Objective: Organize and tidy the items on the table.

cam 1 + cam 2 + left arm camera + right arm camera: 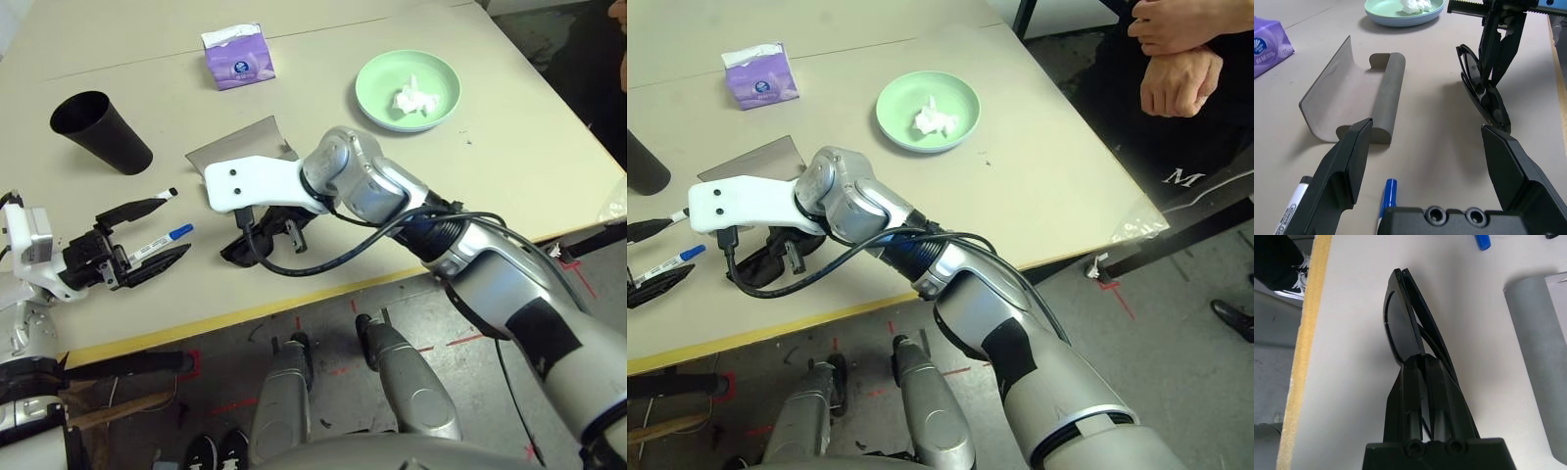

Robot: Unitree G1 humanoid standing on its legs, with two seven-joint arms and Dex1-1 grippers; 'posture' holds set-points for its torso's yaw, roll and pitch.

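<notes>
the black sunglasses [1403, 318] sit pinched between the 2 fingers of the right gripper [1422, 360], folded, near the table's [392, 215] yellow front edge and just beside the open grey glasses case [1359, 93]. the right forearm reaches across, its gripper angled down and leftward. the left gripper [1425, 147] rests level with fingers spread wide, empty, the 2 markers [162, 238] beside it.

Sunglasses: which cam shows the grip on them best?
Right wrist view: the right tool is shut on the folded black sunglasses, with the lens and frame edge plain against the table. The left wrist view shows them side-on, pinched from above. In the eye views the right arm hides most of them.
</notes>
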